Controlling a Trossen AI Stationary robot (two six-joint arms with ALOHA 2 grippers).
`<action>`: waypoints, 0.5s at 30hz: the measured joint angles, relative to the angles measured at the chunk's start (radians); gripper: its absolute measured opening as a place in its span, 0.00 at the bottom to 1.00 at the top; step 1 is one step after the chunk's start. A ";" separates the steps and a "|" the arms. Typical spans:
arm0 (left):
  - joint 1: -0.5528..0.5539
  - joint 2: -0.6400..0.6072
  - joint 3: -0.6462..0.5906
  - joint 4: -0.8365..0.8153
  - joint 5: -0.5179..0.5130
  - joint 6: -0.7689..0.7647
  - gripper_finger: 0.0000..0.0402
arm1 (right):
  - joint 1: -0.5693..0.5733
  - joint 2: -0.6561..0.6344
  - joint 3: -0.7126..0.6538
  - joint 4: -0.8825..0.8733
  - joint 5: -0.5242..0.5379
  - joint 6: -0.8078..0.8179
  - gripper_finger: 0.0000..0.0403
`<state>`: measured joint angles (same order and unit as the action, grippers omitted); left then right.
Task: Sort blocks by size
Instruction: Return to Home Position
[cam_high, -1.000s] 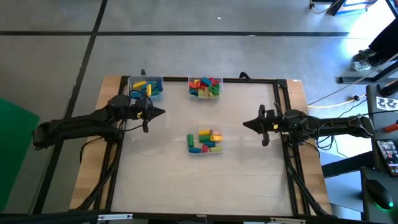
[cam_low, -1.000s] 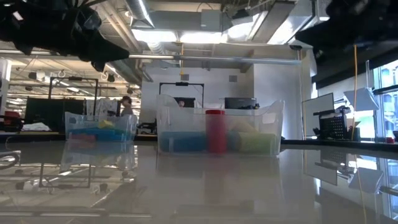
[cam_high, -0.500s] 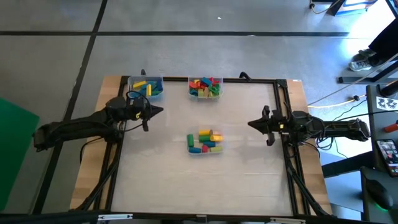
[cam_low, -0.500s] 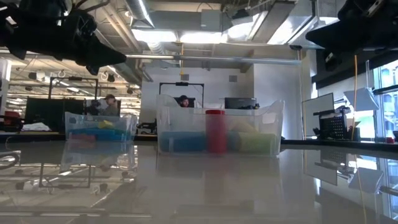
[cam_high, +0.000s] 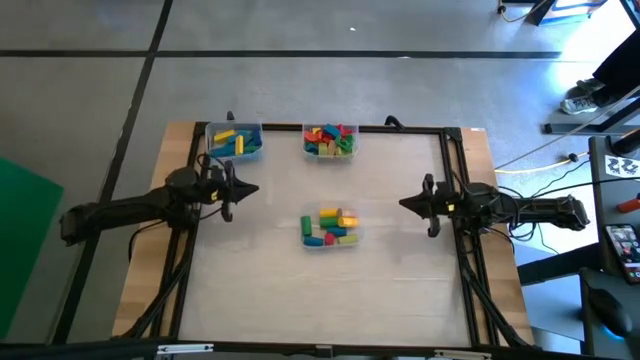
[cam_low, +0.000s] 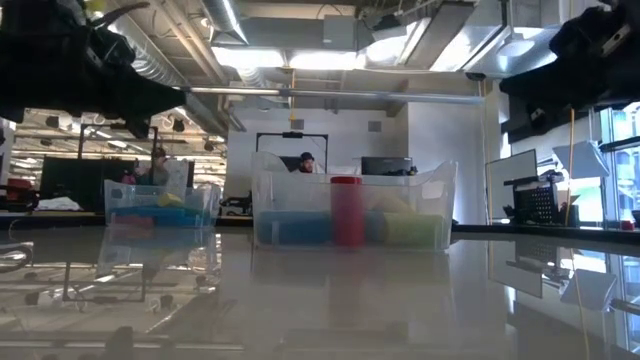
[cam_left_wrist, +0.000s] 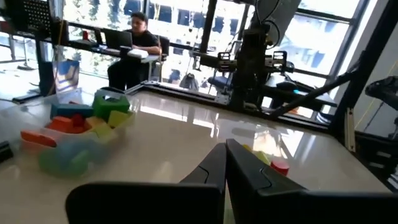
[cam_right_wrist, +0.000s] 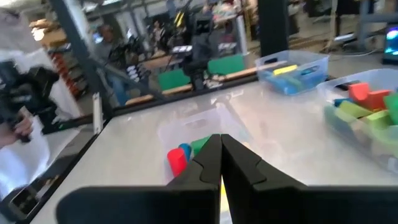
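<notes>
The blocks lie in three clear tubs. One tub (cam_high: 235, 141) at the far left holds blue and yellow blocks. One (cam_high: 330, 140) at the far middle holds red, green and orange blocks. One (cam_high: 330, 228) at the table's centre holds mixed colours and also shows in the low view (cam_low: 350, 215). My left gripper (cam_high: 256, 188) is shut and empty, held above the table left of the centre tub, with its fingers together in the left wrist view (cam_left_wrist: 225, 158). My right gripper (cam_high: 404, 203) is shut and empty, to the right of the centre tub (cam_right_wrist: 193, 146).
A dark frame (cam_high: 300, 128) runs along the table's far and side edges. Bare tabletop (cam_high: 330, 290) lies toward the near edge. People sit at desks in the room beyond the table (cam_left_wrist: 134, 43).
My left gripper has drawn back a little toward the table's left and near edges. My right gripper has drawn back a little toward the table's right edge. Both stay shut. The tubs and blocks have not moved.
</notes>
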<state>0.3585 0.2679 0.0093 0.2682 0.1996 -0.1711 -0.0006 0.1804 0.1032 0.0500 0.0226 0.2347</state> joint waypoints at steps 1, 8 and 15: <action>-0.014 -0.021 0.000 -0.022 -0.016 -0.001 0.00 | 0.000 -0.021 -0.011 0.001 0.015 0.005 0.02; -0.129 -0.147 0.000 -0.120 -0.194 0.049 0.00 | 0.000 -0.181 -0.090 -0.016 0.037 0.019 0.02; -0.178 -0.256 0.001 -0.257 -0.231 0.089 0.00 | 0.000 -0.178 -0.090 -0.022 0.035 -0.016 0.02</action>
<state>0.1802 0.0117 0.0101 0.0111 -0.0318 -0.0823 -0.0002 0.0029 0.0132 0.0280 0.0574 0.2182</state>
